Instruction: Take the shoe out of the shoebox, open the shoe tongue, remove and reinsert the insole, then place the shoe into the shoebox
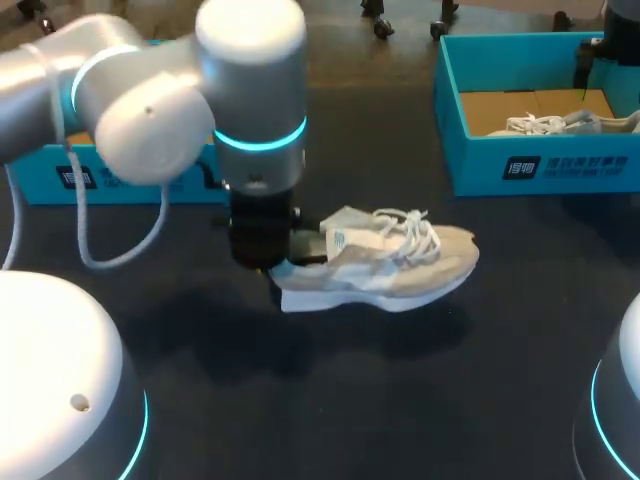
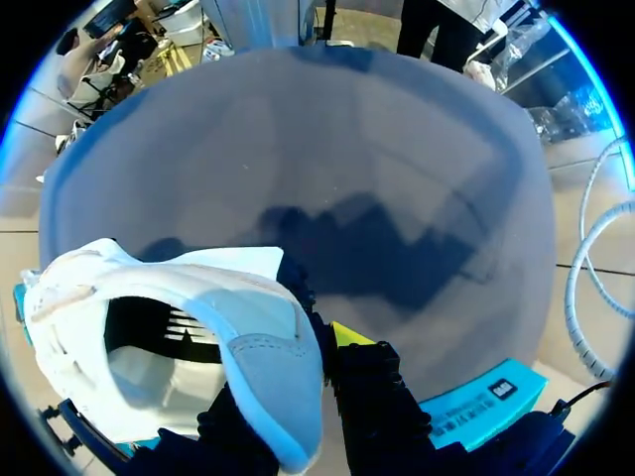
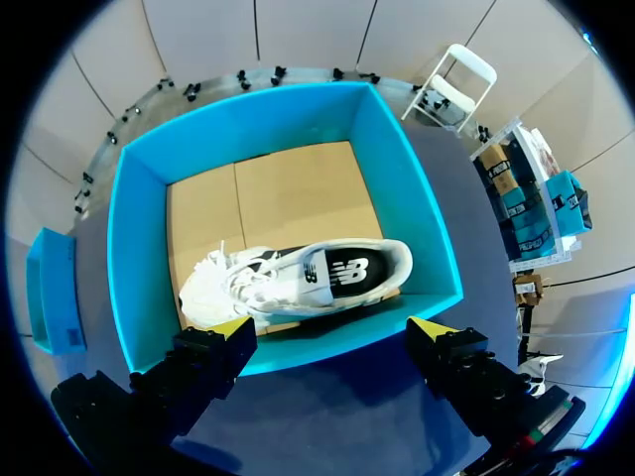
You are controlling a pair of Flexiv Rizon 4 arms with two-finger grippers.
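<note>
Beige suede, pale grey panels and white laces make up the shoe I'm handling. It has a thick white sole and a light blue heel tab, and it hangs roughly level above the dark table, toe toward my right, with its shadow on the surface beneath. My left arm comes in from the left with its wrist pointing straight down, and the left gripper is clamped on the heel collar. One yellow-tipped finger presses against the outside of the heel, while the other is mostly hidden behind the shoe. My right gripper hovers over the teal shoebox at the table's far right corner, its fingers spread wide with nothing between them. Inside the shoebox a second shoe, white with a black insole, sits upright on the cardboard floor. From the head view the left wrist blocks the fingers, so only the left wrist view shows me the grip, along with the shoe's open mouth and white lining. The head view gives just a sliver of the second shoe over the box wall, whereas the right wrist view shows it whole. Another teal box sits at the table's far left, behind my left arm.
</note>
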